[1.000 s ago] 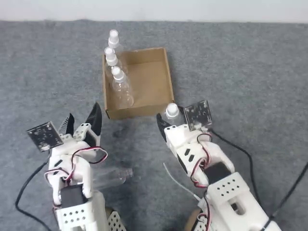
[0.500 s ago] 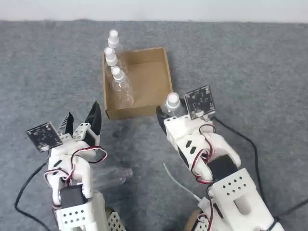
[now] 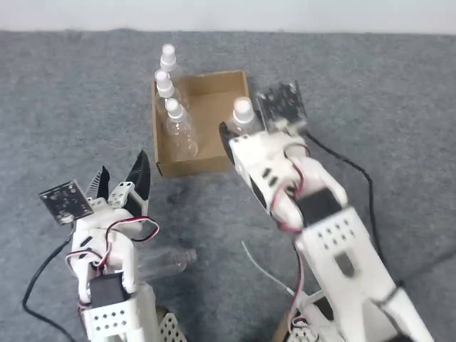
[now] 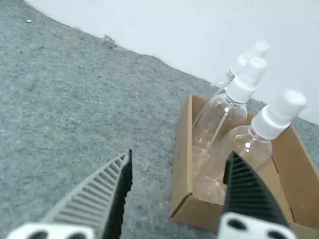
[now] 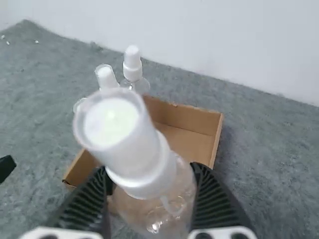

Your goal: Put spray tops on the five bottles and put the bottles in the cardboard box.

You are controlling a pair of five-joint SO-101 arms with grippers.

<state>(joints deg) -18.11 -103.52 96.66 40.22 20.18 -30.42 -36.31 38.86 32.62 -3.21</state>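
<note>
Right gripper [image 3: 241, 128] clamped on capped bottle [image 3: 243, 111], moved forward over cardboard box [image 3: 203, 77] edge | left gripper [image 3: 125, 167] spread, unmoved

Left fingers [image 4: 102, 199] spread wide; right fingers [image 5: 214, 204] clamp a bottle [image 5: 124, 142].

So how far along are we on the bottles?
Done: three capped bottles stand in the box. In hand: the right gripper holds a fourth capped bottle at the box, not yet released. Left: a fifth bottle lies by the left arm, seemingly uncapped; the left gripper is open and empty.
</note>
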